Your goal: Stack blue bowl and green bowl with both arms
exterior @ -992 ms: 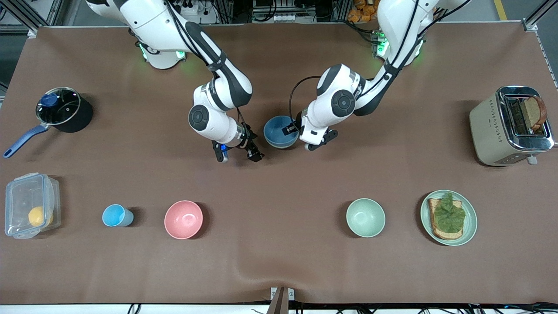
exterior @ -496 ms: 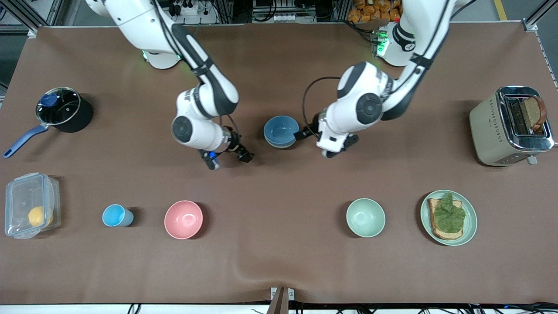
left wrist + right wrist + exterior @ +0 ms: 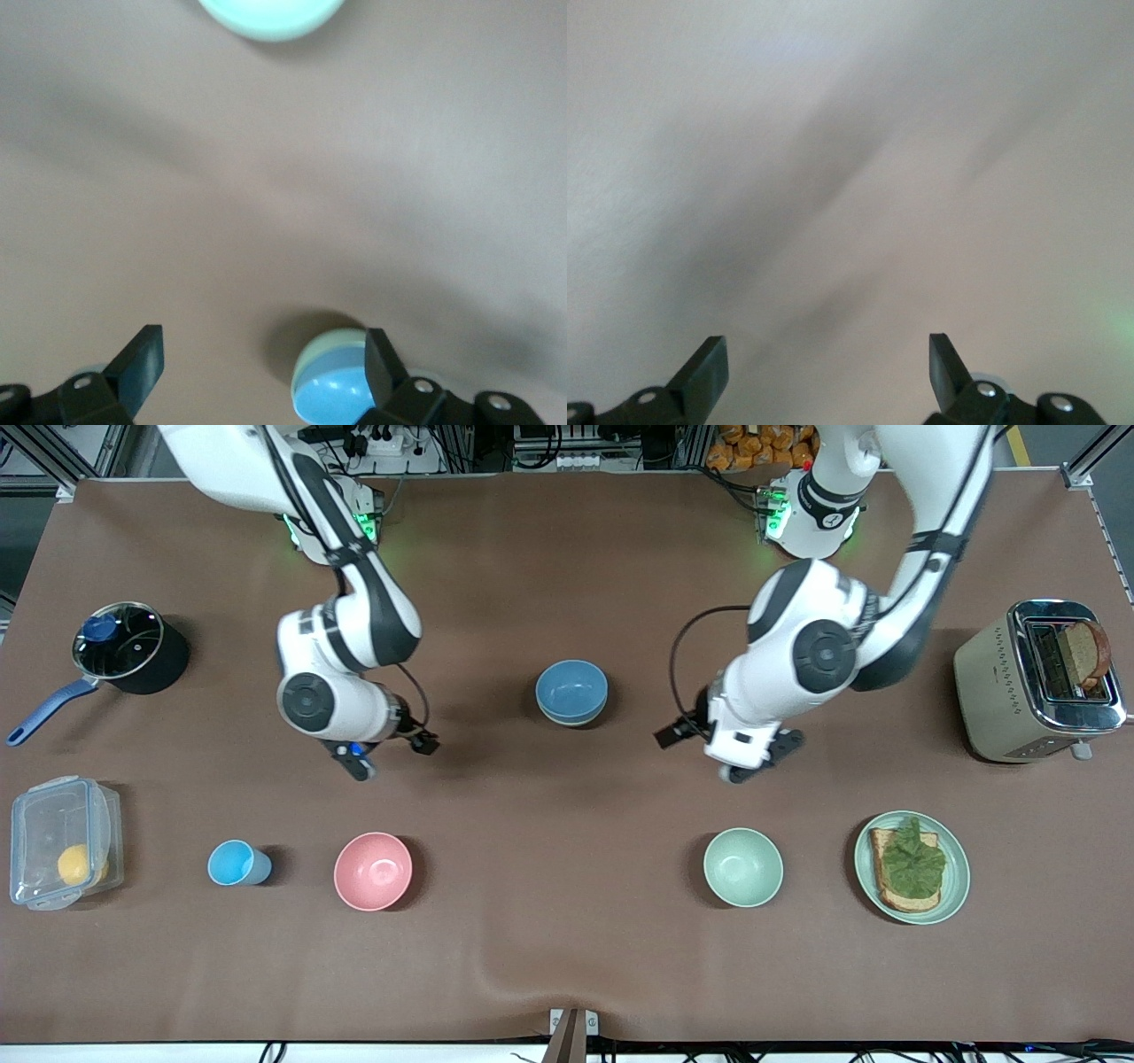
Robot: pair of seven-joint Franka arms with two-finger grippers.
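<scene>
The blue bowl [image 3: 571,689] stands upright mid-table, between the two arms. In the left wrist view the blue bowl [image 3: 332,400] sits nested inside the green bowl [image 3: 321,356], whose sage rim shows around it. My left gripper [image 3: 757,757] hangs open and holds nothing, above bare table toward the left arm's end of the stack. In its wrist view the left gripper [image 3: 261,350] shows wide jaws with the stack beside one finger. My right gripper [image 3: 392,755] is open too, over bare cloth toward the right arm's end. The right gripper [image 3: 826,354] has only cloth between its fingers.
Nearer the front camera stand a pale mint bowl [image 3: 742,866], a pink bowl [image 3: 373,871], a light-blue cup [image 3: 235,863], a plate with toast and lettuce [image 3: 955,886] and a clear box holding a lemon [image 3: 62,841]. A pot [image 3: 133,648] and a toaster [image 3: 1032,682] stand at the table's ends.
The left gripper has come off the blue bowl's rim and opened wider. Both arms have swung away from the stack, each toward its own end. The stacked bowls have stayed put.
</scene>
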